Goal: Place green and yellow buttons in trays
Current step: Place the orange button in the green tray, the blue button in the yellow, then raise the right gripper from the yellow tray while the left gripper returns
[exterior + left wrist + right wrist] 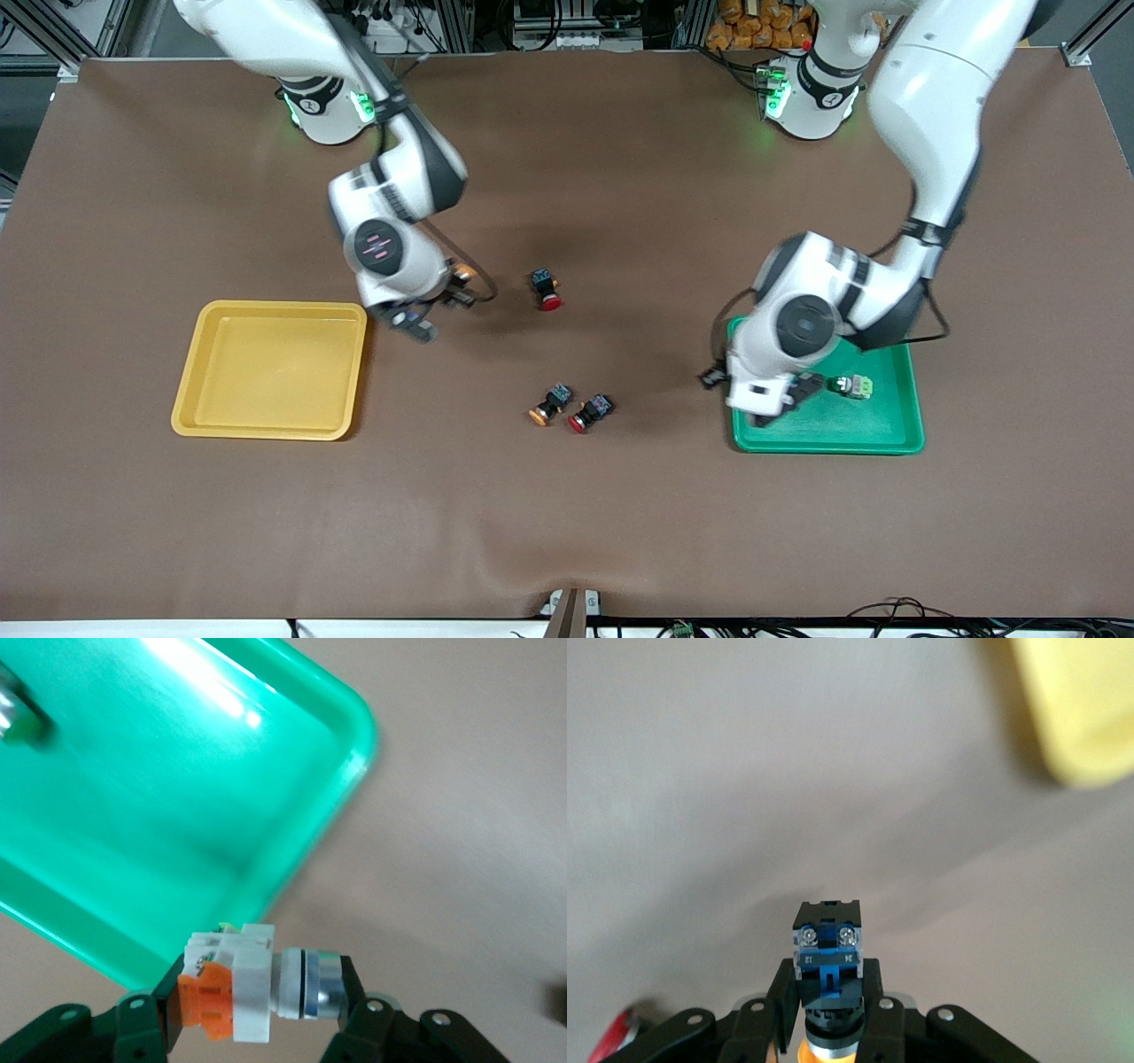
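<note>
- No brand or legible writing on any switch; tiny marks beside the terminal screws in the right wrist view are too small to read.
- Yellow tray (269, 369), toward the right arm's end of the table: nothing in it.
- Green tray (850, 425), toward the left arm's end: holds one silvery-white switch with a light-green block (851, 386), lying on its side.
- Left gripper (769, 403) over the green tray's edge, clamped on a white-bodied switch with an orange block (257, 985); the grip shows only in the left wrist view, where a finger (350, 979) presses the metal collar end.
- Right gripper (423, 317) over bare table just beside the yellow tray, clenched on a dark-bodied switch (827, 961), terminals up; an orange-yellow cap shows below it in the wrist view, and at the fingers in the front view.
- On the brown table (567, 496), mid-table: a dark switch with orange-yellow cap (548, 404), just beside a red-capped switch (589, 414); another red-capped switch (547, 290) lies farther from the front camera.
</note>
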Robot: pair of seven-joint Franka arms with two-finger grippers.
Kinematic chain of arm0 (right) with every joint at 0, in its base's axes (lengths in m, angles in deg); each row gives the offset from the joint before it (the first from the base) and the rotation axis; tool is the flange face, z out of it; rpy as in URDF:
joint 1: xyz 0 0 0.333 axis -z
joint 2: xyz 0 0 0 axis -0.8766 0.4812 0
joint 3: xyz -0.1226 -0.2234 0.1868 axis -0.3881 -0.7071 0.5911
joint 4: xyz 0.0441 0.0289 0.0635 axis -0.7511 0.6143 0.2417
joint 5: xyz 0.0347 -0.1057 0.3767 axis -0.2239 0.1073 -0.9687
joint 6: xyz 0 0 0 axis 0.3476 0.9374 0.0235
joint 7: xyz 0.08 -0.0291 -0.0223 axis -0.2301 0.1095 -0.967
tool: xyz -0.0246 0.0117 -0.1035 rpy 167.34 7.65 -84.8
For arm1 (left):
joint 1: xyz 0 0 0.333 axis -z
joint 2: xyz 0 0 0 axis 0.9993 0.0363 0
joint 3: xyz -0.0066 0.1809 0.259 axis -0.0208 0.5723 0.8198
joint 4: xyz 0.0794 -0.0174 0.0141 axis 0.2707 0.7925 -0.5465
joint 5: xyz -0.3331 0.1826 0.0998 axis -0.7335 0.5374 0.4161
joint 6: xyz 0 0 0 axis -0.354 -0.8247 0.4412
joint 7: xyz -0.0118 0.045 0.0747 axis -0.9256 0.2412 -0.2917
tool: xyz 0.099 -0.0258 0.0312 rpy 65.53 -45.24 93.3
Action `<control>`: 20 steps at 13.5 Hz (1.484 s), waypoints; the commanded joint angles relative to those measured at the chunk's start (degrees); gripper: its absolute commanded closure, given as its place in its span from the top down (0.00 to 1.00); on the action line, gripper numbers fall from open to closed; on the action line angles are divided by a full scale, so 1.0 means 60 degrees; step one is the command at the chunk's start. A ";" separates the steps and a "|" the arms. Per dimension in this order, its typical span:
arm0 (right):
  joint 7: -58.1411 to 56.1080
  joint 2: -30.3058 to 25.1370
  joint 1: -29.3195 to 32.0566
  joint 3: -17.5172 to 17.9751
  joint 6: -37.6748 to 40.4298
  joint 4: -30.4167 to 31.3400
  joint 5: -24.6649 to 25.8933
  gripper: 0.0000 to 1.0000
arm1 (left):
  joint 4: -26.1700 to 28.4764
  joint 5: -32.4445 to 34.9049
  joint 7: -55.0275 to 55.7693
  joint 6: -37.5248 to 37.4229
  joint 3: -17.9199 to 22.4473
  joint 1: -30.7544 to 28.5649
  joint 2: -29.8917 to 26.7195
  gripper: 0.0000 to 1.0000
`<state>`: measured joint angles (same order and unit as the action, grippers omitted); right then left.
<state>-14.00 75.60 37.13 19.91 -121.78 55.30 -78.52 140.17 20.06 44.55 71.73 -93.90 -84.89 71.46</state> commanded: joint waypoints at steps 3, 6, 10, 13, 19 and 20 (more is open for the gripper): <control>-0.3788 -0.0080 0.2504 0.0158 0.0164 -0.0095 0.0922 0.00 | 0.0497 0.0421 -0.1695 -0.0077 -0.0109 -0.1293 -0.0214 0.00; -0.5815 0.0052 0.3854 0.0158 0.0120 -0.0374 0.1506 0.00 | 0.0584 0.0436 -0.2153 0.0215 -0.0109 -0.1750 0.0123 0.04; -0.7265 0.1075 0.5071 0.0143 -0.1297 -0.0374 0.2153 0.00 | 0.0570 0.0422 -0.2153 0.0100 -0.0182 -0.1735 -0.0066 1.00; -0.8322 0.1590 0.5687 0.0143 -0.2092 -0.0389 0.2139 0.00 | 0.0482 0.0422 -0.2400 -0.0631 -0.0357 -0.1721 -0.0971 1.00; -0.8282 0.1561 0.5674 0.0158 -0.2005 -0.0520 0.2007 1.00 | 0.0073 0.0276 -0.6335 -0.2650 -0.0402 -0.2100 -0.3300 1.00; -0.8281 0.1503 0.5616 0.0187 -0.1888 -0.0593 0.1978 1.00 | -0.0160 0.0261 -0.6937 -0.3003 -0.0388 -0.2160 -0.3565 1.00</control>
<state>-64.04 84.70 70.40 20.05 -134.45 53.18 -66.91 140.05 21.60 9.64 57.40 -96.12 -96.45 53.73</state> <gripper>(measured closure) 0.423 0.000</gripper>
